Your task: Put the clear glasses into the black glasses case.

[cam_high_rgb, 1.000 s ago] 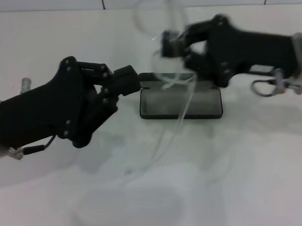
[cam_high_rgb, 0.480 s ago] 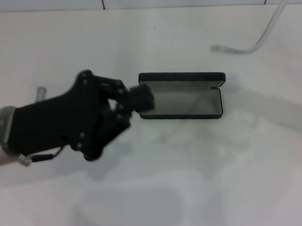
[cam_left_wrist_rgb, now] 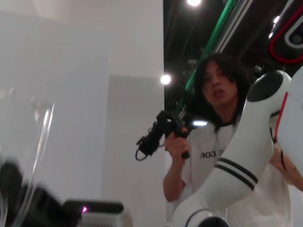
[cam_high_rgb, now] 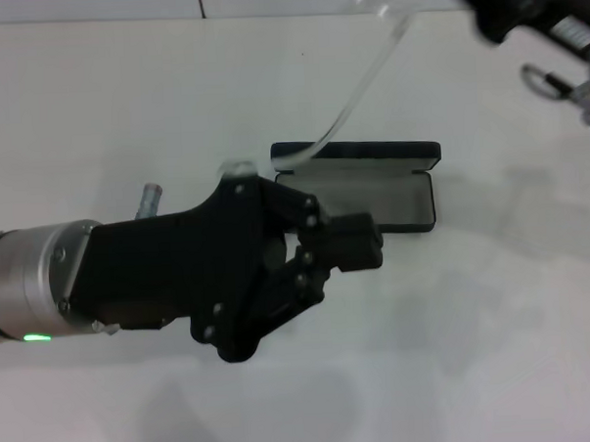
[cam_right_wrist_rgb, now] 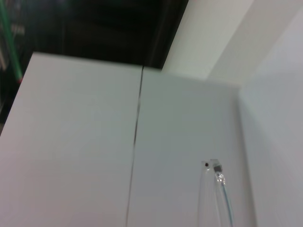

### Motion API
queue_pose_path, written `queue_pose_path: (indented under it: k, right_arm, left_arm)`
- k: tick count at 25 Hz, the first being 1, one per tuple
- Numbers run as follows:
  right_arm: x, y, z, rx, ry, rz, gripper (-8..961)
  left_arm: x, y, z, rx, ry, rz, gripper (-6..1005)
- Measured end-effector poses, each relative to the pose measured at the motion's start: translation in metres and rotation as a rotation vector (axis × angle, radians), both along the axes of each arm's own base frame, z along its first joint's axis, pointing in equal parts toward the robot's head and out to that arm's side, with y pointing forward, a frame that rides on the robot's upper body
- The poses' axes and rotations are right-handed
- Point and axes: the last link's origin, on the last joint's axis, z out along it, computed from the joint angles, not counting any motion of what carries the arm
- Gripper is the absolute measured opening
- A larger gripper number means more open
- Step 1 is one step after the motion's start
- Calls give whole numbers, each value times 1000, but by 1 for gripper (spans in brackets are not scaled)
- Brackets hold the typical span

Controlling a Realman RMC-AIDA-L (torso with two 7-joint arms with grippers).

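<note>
Glasses held high above the open case

Lowering comes next: my right gripper (cam_high_rgb: 506,6), at the far right beyond the black glasses case (cam_high_rgb: 358,201), carries the clear glasses (cam_high_rgb: 353,91); its grip I cannot tell. One thin, glossy arm dangles to the case's lid. I'd descend slowly, frame aligned lengthwise. My left gripper (cam_high_rgb: 350,250), fingers pressed together, sits at the matte case's near-left corner.

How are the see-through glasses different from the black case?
The clear glasses are see-through and thin; the black glasses case is dark and boxy. The glasses hang in the air, one arm tip dangling over the case's left end; the case lies open on the white table, with nothing inside.
</note>
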Motion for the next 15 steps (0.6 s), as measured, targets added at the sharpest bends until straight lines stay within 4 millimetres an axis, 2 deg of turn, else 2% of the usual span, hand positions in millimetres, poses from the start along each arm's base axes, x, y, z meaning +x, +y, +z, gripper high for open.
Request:
queue_pose_path:
  k: [5,15]
  right_arm:
    - [-6,-5,-22,-13,-70,25,114]
    - [-4,-6,-42,-14,-165,17,114]
  left_arm:
    - [1,2,4,26,-34,11,42]
    - [-1,12,8,86,-86,82,43]
